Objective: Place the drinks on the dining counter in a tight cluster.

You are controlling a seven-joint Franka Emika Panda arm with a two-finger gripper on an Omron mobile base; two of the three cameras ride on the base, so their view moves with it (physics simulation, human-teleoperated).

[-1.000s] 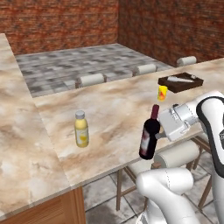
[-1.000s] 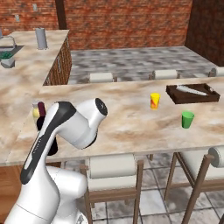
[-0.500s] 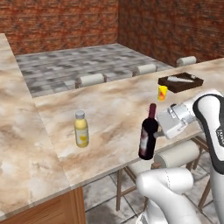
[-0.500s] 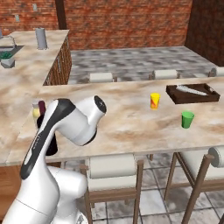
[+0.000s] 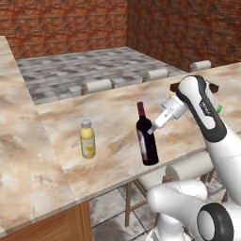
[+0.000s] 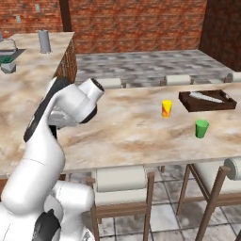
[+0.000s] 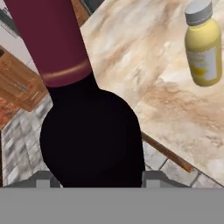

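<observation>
Now the tool [image 5: 153,129] grips the wine bottle [image 5: 146,136] by its shoulder, upright near the bench [image 5: 113,117] front edge. Juice bottle [image 5: 87,138] stands well apart to its left. Yellow cup [image 6: 166,108], green cup [image 6: 201,128] and dark tray [image 6: 207,100] sit far right, nothing between the bottles.

Arm bent forward, gripper [image 5: 154,128] closed around something dark.

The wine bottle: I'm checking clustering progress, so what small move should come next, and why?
Probably carry the wine bottle toward the juice bottle. The end effector flanks its shoulder, and a clear stretch of dining counter separates the two drinks.
</observation>
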